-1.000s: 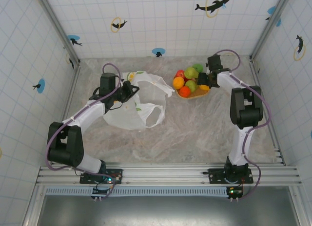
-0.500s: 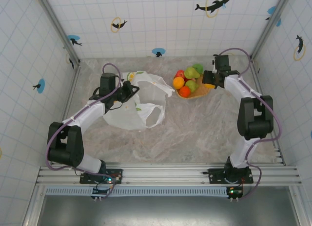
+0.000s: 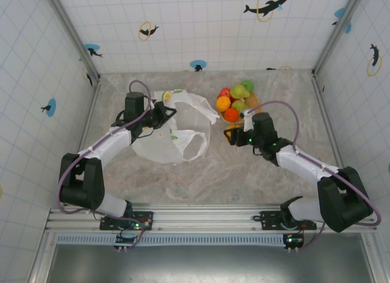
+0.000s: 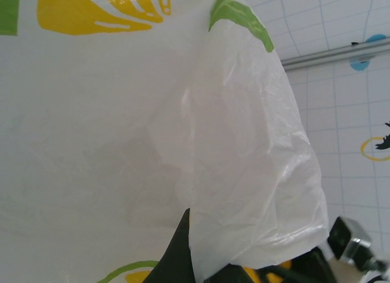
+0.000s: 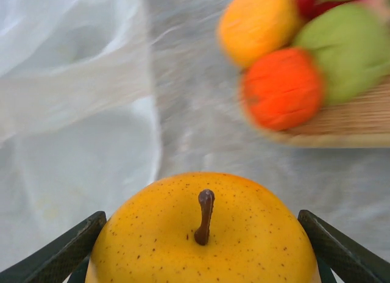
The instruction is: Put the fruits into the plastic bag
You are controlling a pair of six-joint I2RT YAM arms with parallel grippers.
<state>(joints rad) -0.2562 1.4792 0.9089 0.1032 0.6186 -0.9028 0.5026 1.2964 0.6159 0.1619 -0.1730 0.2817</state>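
Right fingers (image 5: 58, 255) spread wide, gripping yellow fruit (image 5: 204, 234) above tabletop (image 3: 244, 173), 6 o'clock of tray (image 5: 341, 121) holding other fruits (image 3: 236, 99). Left fingers (image 4: 175, 258) shut, pinching plastic bag (image 3: 173, 136), 8 o'clock of tray.

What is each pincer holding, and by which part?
Right pincer: a yellow fruit, gripped by its sides, stem toward the camera. Left pincer: the plastic bag, pinched at a fold near its opening.
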